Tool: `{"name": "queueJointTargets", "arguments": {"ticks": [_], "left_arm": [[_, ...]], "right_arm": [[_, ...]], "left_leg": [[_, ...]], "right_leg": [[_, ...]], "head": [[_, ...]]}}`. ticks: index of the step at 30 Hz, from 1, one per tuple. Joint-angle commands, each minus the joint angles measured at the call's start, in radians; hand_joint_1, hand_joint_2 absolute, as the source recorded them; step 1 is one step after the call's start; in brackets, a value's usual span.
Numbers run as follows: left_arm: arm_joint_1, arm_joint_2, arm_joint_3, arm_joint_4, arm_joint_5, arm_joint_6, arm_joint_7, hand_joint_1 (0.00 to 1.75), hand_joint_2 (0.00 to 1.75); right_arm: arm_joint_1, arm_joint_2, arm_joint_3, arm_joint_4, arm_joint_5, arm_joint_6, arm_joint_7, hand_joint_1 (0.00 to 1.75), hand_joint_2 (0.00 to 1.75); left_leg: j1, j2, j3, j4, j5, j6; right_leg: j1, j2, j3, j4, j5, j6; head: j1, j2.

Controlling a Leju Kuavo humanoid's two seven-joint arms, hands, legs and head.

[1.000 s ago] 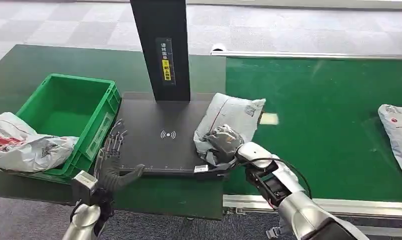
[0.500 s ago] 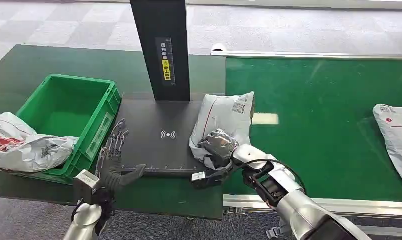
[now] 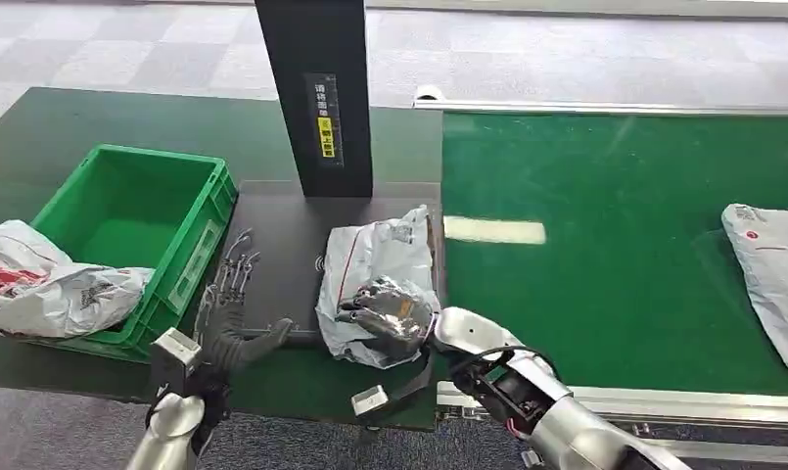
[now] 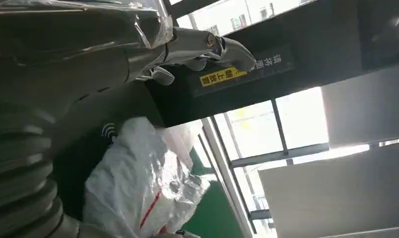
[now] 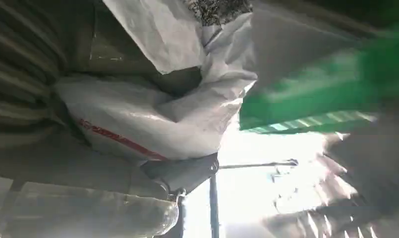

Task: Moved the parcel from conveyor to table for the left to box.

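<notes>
Far left, I see crumpled white mailer bag (image 3: 52, 279) draped over near rim of green crate (image 3: 135, 211). Next, my left hand (image 3: 228, 304) held over near-left edge of black scanner plate (image 3: 282, 255), fingers spread, holding nothing. Black scanner post (image 3: 316, 93) rises behind plate. Centre, white poly parcel (image 3: 380, 269) lies on plate's right part, near end overhanging plate edge; my right hand (image 3: 390, 313) grips that near end. Green conveyor belt (image 3: 605, 245) to right, second white parcel (image 3: 771, 264) at its far right edge.
</notes>
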Motion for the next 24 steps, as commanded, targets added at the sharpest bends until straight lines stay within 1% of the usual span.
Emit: {"name": "queueJointTargets", "arguments": {"ticks": [1, 2, 3, 4, 5, 6, 8, 9, 10, 11, 13, 15, 16, 17, 20, 23, 24], "left_arm": [[-0.064, 0.011, -0.035, 0.097, 0.012, -0.004, 0.004, 0.0, 1.75], [-0.066, 0.011, -0.037, 0.097, 0.012, -0.005, 0.004, 0.0, 1.75], [-0.067, 0.011, -0.038, 0.098, 0.013, -0.004, 0.004, 0.0, 1.75], [-0.068, 0.011, -0.039, 0.1, 0.014, -0.005, 0.004, 0.0, 1.75], [-0.068, 0.011, -0.039, 0.1, 0.013, -0.003, 0.004, 0.0, 1.75], [-0.065, 0.011, -0.039, 0.098, 0.013, 0.0, 0.004, 0.0, 1.75], [-0.052, 0.013, -0.034, 0.083, 0.012, 0.004, 0.004, 0.0, 1.75], [-0.04, 0.014, -0.029, 0.069, 0.013, 0.007, 0.004, 0.0, 1.75], [-0.03, 0.015, -0.025, 0.059, 0.012, 0.008, 0.004, 0.0, 1.75], [-0.023, 0.015, -0.02, 0.052, 0.011, 0.009, 0.004, 0.0, 1.75], [-0.011, 0.014, -0.009, 0.04, 0.006, 0.006, 0.004, 0.0, 1.75], [-0.005, 0.012, -0.001, 0.032, 0.005, 0.007, 0.004, 0.0, 1.75], [-0.006, 0.009, 0.006, 0.032, 0.003, 0.006, 0.004, 0.0, 1.75], [-0.007, 0.006, 0.013, 0.032, 0.0, 0.005, 0.004, 0.0, 1.75], [-0.005, 0.005, 0.024, 0.027, 0.0, 0.006, 0.004, 0.0, 1.75], [-0.003, 0.004, 0.026, 0.024, -0.001, 0.005, 0.004, 0.0, 1.75], [0.0, 0.002, 0.03, 0.021, -0.001, 0.006, 0.004, 0.0, 1.75]], "right_arm": [[0.031, -0.077, 0.215, -0.341, -0.046, 0.013, 0.02, 1.75, 1.75], [0.031, -0.076, 0.209, -0.331, -0.045, 0.017, 0.02, 1.75, 1.75], [0.03, -0.072, 0.205, -0.314, -0.035, 0.013, 0.021, 1.75, 1.75], [0.025, -0.065, 0.204, -0.288, 0.0, -0.019, 0.025, 1.75, 1.75], [0.022, -0.062, 0.204, -0.272, 0.009, -0.021, 0.027, 1.75, 1.75], [0.019, -0.055, 0.2, -0.254, 0.017, -0.027, 0.035, 1.75, 1.75], [0.008, -0.044, 0.193, -0.212, 0.082, -0.068, 0.089, 1.75, 1.75], [0.012, -0.036, 0.17, -0.187, 0.088, -0.072, 0.113, 1.69, 1.75], [0.016, -0.033, 0.152, -0.176, 0.096, -0.087, 0.13, 0.8, 1.75], [0.021, -0.028, 0.133, -0.166, 0.095, -0.097, 0.144, 0.0, 1.75], [0.022, -0.019, 0.108, -0.158, 0.109, -0.085, 0.172, 0.0, 1.75], [0.023, -0.011, 0.092, -0.156, 0.125, -0.076, 0.208, 0.0, 1.75], [0.023, -0.007, 0.082, -0.151, 0.142, -0.063, 0.237, 0.0, 1.75], [0.021, -0.003, 0.076, -0.139, 0.179, -0.076, 0.259, 0.0, 1.75], [0.006, 0.007, 0.073, -0.076, 0.25, -0.076, 0.308, 0.0, 1.75], [0.006, 0.008, 0.069, -0.063, 0.256, -0.082, 0.306, 0.0, 1.75], [0.009, 0.015, 0.059, -0.049, 0.264, -0.087, 0.313, 0.07, 1.75]], "left_leg": [[0.0, -0.001, 0.004, -0.005, 0.001, -0.002], [-0.001, -0.003, -0.001, -0.001, 0.0, -0.001], [-0.001, -0.003, 0.0, -0.002, 0.001, -0.001], [-0.001, -0.003, 0.002, -0.003, 0.001, -0.001], [0.0, -0.001, 0.0, -0.001, 0.0, -0.001], [-0.001, -0.001, 0.001, -0.003, 0.001, -0.001], [-0.001, -0.001, 0.001, -0.002, 0.001, -0.001], [-0.001, 0.0, 0.001, -0.003, 0.001, -0.001], [-0.001, 0.0, 0.002, -0.004, 0.001, -0.002], [-0.001, 0.001, 0.001, -0.002, 0.001, -0.001], [-0.001, 0.001, 0.003, -0.005, 0.001, -0.002], [-0.001, 0.001, 0.001, -0.001, 0.0, -0.001], [-0.001, 0.001, 0.002, -0.003, 0.0, -0.001], [-0.001, 0.002, 0.003, -0.004, 0.001, -0.002], [0.0, 0.001, 0.0, -0.001, 0.0, -0.001], [0.0, 0.001, 0.0, -0.001, 0.0, -0.001], [-0.001, 0.001, 0.001, -0.002, 0.001, -0.001]], "right_leg": [[0.001, -0.004, 0.004, -0.004, 0.0, -0.004], [0.0, -0.004, 0.0, 0.0, -0.001, -0.002], [0.0, -0.005, 0.001, -0.001, -0.001, -0.002], [0.0, -0.005, 0.003, -0.003, 0.0, -0.003], [0.0, -0.003, 0.001, -0.001, 0.0, -0.002], [0.0, -0.003, 0.003, -0.003, 0.001, -0.003], [-0.001, -0.003, 0.002, -0.002, 0.0, -0.002], [-0.001, -0.003, 0.002, -0.002, 0.0, -0.003], [-0.001, -0.002, 0.003, -0.003, 0.001, -0.003], [-0.001, -0.001, 0.001, -0.001, 0.0, -0.002], [-0.001, -0.002, 0.004, -0.003, 0.001, -0.004], [0.0, 0.0, 0.001, -0.001, 0.0, -0.002], [-0.001, -0.001, 0.002, -0.002, 0.0, -0.003], [0.0, -0.001, 0.003, -0.002, 0.0, -0.003], [0.0, 0.0, 0.001, -0.001, 0.0, -0.002], [0.0, -0.001, 0.001, -0.001, 0.0, -0.002], [0.0, -0.001, 0.002, -0.002, 0.001, -0.002]], "head": [[0.0, 0.0], [0.001, 0.0], [-0.001, 0.0], [0.0, 0.0], [0.0, 0.0], [0.001, 0.0], [0.0, 0.0], [0.0, 0.0], [0.0, 0.0], [0.0, 0.0], [0.0, 0.0], [0.0, 0.0], [0.0, 0.0], [0.0, 0.0], [0.0, 0.0], [0.0, 0.0], [0.0, 0.0]]}}
